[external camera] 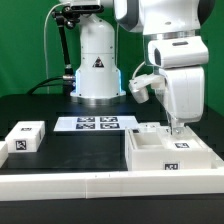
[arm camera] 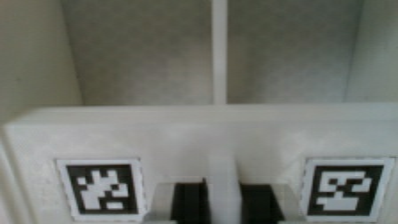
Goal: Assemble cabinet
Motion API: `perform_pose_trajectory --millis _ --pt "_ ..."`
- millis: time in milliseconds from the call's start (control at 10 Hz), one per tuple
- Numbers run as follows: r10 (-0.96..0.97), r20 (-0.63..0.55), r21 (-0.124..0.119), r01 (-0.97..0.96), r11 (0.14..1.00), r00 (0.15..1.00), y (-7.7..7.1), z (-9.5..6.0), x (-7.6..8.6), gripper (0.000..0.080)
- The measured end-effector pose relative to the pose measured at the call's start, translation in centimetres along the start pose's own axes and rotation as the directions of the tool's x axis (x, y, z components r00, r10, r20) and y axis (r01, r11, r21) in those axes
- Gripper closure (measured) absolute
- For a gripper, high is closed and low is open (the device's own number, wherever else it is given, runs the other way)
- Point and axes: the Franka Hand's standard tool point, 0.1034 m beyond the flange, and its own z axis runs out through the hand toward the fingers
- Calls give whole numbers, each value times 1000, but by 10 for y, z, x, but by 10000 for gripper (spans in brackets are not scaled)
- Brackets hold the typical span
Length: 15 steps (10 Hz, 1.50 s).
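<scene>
The cabinet [external camera: 165,155] is a large white open box with square marker tags, lying at the exterior view's right near the front. My gripper [external camera: 177,129] reaches straight down onto its far part. In the wrist view the gripper [arm camera: 222,205] has its two black fingers [arm camera: 185,204] pressed on either side of a thin white piece of the cabinet [arm camera: 214,125], between two marker tags. The jaws stand nearly closed on that piece. A smaller white tagged panel [external camera: 24,138] lies apart at the exterior view's left.
The marker board [external camera: 95,123] lies flat in front of the robot base [external camera: 97,75]. A low white rail [external camera: 70,185] runs along the table's front edge. The table is black.
</scene>
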Motion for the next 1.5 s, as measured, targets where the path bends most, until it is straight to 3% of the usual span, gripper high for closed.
perform_pose_trajectory --millis 100,200,300,400,600,1100,1200,1500 --pt "0 1 0 0 1000 1000 0 0 0 724" --pt "1 1 0 -1 1000 1000 0 0 -1 504" --pt "1 1 0 -1 1000 1000 0 0 -1 504" --pt "1 1 0 -1 1000 1000 0 0 -1 302" --pt "1 1 0 -1 1000 1000 0 0 -1 36" --pt "2 2 0 -2 1000 1000 0 0 -1 3" --pt "-2 6 -7 2 1000 1000 -2 -7 0 3" --pt "-22 27 -12 23 1000 999 -34 -30 4 3"
